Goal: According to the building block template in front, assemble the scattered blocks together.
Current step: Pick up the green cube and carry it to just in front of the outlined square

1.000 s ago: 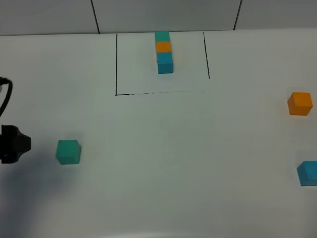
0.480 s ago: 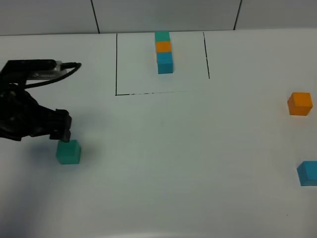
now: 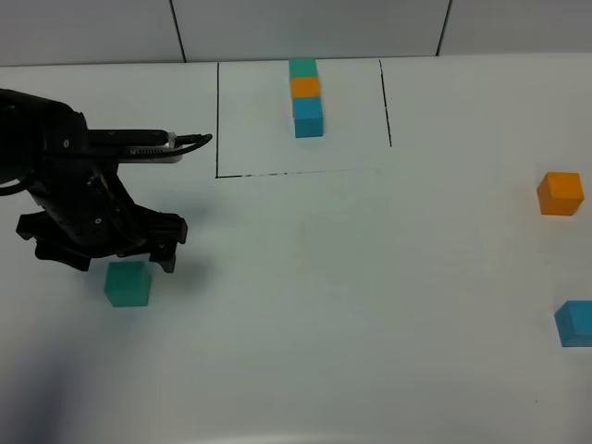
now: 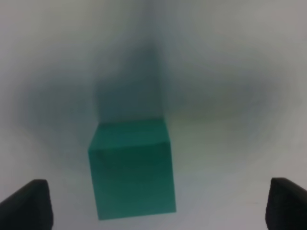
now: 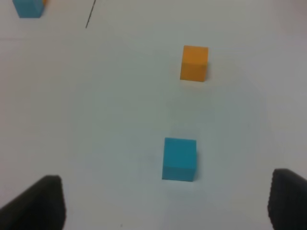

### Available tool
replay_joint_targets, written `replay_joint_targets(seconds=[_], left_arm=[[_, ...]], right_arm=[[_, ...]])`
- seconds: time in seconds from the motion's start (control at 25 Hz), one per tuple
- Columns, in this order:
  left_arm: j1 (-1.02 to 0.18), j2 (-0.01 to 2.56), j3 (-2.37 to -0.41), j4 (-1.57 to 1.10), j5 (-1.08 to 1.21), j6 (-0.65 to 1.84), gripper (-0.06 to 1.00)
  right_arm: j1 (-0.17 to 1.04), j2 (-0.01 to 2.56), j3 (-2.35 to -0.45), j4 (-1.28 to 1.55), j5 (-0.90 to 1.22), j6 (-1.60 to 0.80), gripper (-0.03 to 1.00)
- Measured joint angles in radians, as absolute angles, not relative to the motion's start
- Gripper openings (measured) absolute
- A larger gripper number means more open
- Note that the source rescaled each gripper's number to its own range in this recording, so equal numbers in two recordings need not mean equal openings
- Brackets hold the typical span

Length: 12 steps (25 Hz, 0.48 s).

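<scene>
Am hovering my left gripper [image 3: 106, 253], jaws wide apart, empty, over teal cube [image 3: 127, 283] near bench left edge. Am judging cube light, rigid, matte; am planning grip across opposite faces.

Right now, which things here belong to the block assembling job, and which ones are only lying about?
Belong to the job: teal-green cube, orange cube, blue cube, template column, black outline around it.
Not part of it: white table, panelled wall behind.
</scene>
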State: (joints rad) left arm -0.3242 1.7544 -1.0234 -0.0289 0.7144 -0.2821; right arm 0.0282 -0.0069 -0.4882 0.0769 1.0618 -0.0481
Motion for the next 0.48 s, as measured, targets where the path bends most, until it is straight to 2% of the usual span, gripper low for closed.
replay_joint_targets(seconds=[0.48], left_arm=[[-0.324,1.794,-0.923,-0.014,0.618,-0.281,0.97]], right_arm=[[0.028,-0.007,-0.488,0.077,1.062,-0.048,0.73]])
